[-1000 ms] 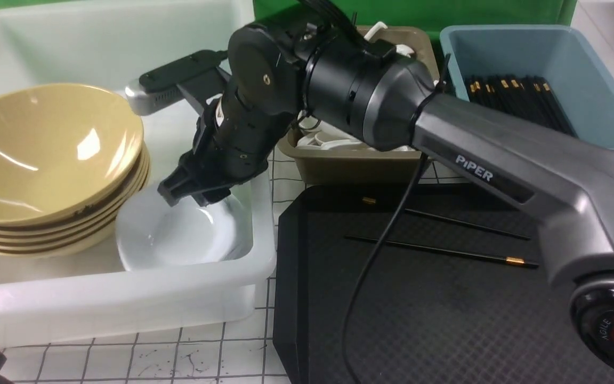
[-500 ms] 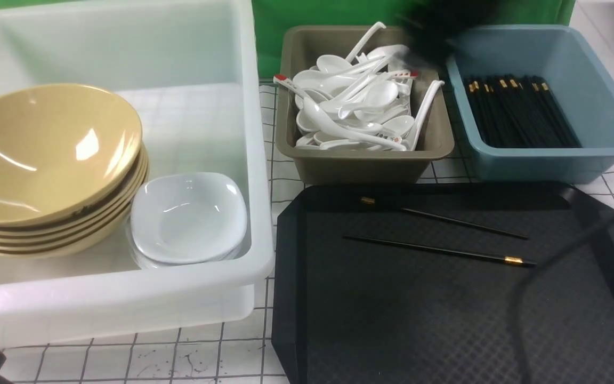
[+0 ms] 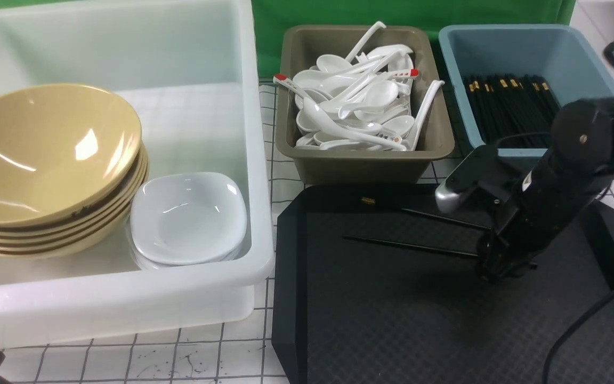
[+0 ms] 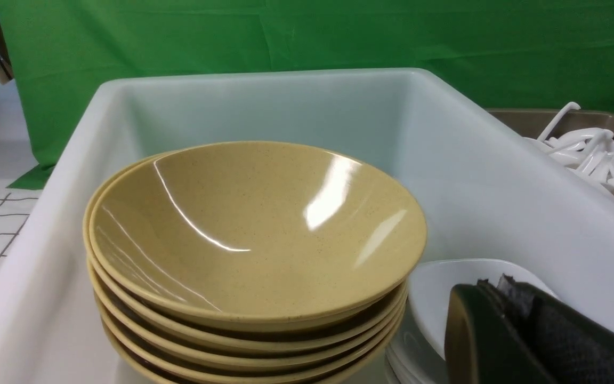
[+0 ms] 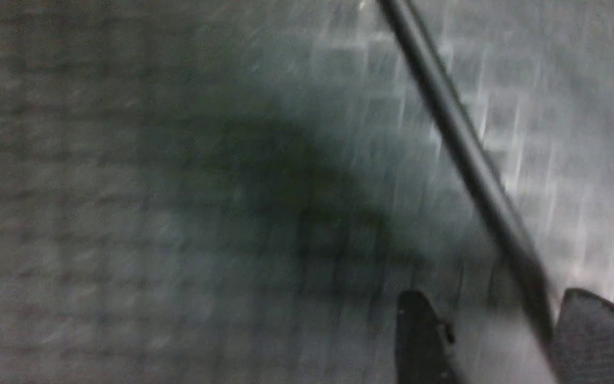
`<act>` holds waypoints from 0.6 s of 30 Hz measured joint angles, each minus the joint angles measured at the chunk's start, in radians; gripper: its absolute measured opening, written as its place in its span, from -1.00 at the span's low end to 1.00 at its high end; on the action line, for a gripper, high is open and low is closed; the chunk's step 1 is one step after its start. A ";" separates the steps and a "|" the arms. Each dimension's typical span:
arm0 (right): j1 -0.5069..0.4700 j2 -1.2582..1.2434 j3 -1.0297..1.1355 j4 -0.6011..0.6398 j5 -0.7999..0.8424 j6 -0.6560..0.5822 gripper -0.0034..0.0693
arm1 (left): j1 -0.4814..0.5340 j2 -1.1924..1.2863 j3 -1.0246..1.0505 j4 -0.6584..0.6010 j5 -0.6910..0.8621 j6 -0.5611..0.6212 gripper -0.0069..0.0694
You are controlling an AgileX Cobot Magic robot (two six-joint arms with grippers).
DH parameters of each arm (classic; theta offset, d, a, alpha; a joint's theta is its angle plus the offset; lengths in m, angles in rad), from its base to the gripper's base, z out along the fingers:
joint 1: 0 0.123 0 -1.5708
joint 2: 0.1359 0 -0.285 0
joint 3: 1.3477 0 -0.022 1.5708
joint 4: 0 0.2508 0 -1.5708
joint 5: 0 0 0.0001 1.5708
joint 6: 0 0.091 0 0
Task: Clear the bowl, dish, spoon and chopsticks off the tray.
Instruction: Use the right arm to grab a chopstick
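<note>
Two black chopsticks lie apart on the black tray [image 3: 392,320]: the nearer one [image 3: 408,246] and the farther one [image 3: 445,220]. My right gripper [image 3: 499,271] is down on the tray at the nearer stick's right end, covering its gold band. In the right wrist view its jaws [image 5: 504,341] stand open with that chopstick [image 5: 461,144] between them. The tan bowl [image 3: 46,149] tops a stack in the white tub [image 3: 126,298]; the white dish [image 3: 187,216] tops a stack beside it. My left gripper [image 4: 493,288] is shut and empty, in front of the tub's left end.
An olive bin [image 3: 365,160] behind the tray holds many white spoons [image 3: 355,106]; I cannot tell the task's spoon among them. A blue bin [image 3: 504,48] at the back right holds several black chopsticks. The right arm's cable [image 3: 595,314] hangs over the tray's right side.
My right arm left the white dish in the tub, swung out to the right, and came down on the tray at the nearer chopstick's gold end.
</note>
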 joint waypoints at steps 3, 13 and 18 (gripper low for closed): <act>0.000 0.007 -0.003 0.000 -0.014 -0.023 -0.06 | 0.000 0.000 0.000 0.000 0.000 0.001 -0.85; 0.000 0.018 -0.006 0.008 0.029 0.003 -0.29 | 0.000 0.000 0.000 0.000 0.000 0.001 -0.85; 0.001 -0.036 -0.012 0.008 0.047 0.035 -0.13 | 0.000 0.000 0.000 0.000 0.000 0.001 -0.85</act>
